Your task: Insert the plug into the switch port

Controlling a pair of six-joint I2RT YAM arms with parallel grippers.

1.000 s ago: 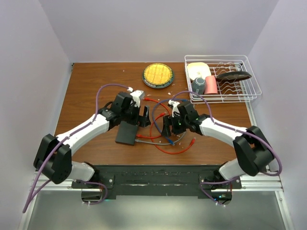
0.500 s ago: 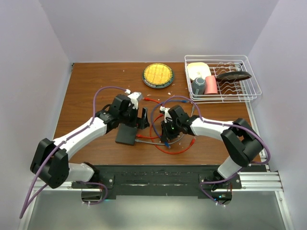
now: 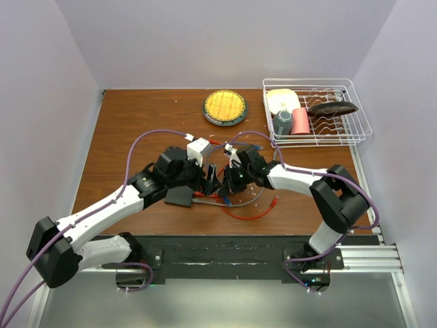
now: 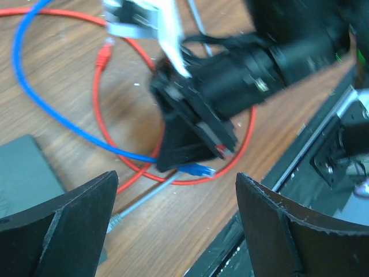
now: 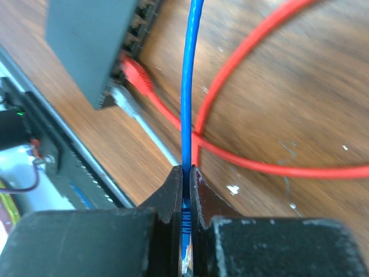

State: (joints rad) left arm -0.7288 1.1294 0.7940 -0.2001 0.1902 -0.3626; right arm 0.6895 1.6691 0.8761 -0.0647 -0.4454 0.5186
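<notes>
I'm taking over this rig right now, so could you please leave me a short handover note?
The right gripper is shut on the blue cable just behind the blue plug.
The left gripper hangs open and empty beside it.
The switch lies next to the left gripper, a red plug and a grey plug at its socket edge.
Done: cable gripped.
Left: bring the blue plug to a free socket and push it in.

Brown wooden surface (image 3: 123, 123). A round yellow dish (image 3: 225, 107) sits by the far edge, and a white wire rack (image 3: 355, 102) in the far right corner. Near the middle lie a dark flat switch (image 3: 179, 197), a red cable (image 5: 277, 168), a blue cable (image 5: 190, 86) and a grey cable (image 4: 138, 201), tangled.
</notes>
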